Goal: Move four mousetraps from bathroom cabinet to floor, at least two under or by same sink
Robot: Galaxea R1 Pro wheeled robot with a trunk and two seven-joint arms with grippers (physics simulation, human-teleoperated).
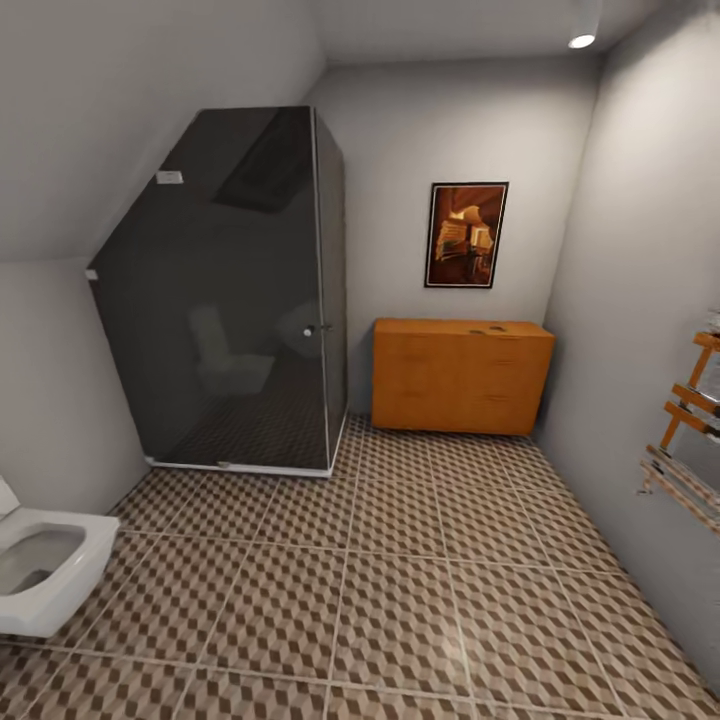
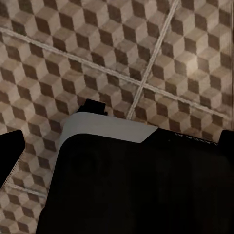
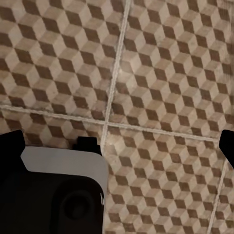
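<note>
The orange-brown cabinet [image 1: 461,377] stands against the far wall under a framed picture. Two small dark shapes [image 1: 484,328] lie on its flat top, too small to tell whether they are mousetraps. The cube-patterned bathroom floor [image 1: 400,590] stretches from me to the cabinet. In the left wrist view my left gripper [image 2: 118,145] hangs over the floor tiles [image 2: 122,53] with its dark fingertips [image 2: 10,151] wide apart and nothing between them. My right gripper [image 3: 119,145] is likewise open above the tiles [image 3: 161,73]. The sink is out of view.
A dark glass shower cabin [image 1: 235,300] fills the far left corner. A white toilet [image 1: 45,565] juts out at the near left. A shiny metal towel rack [image 1: 690,440] hangs on the right wall. My own black and white base [image 2: 136,185] shows under the left gripper.
</note>
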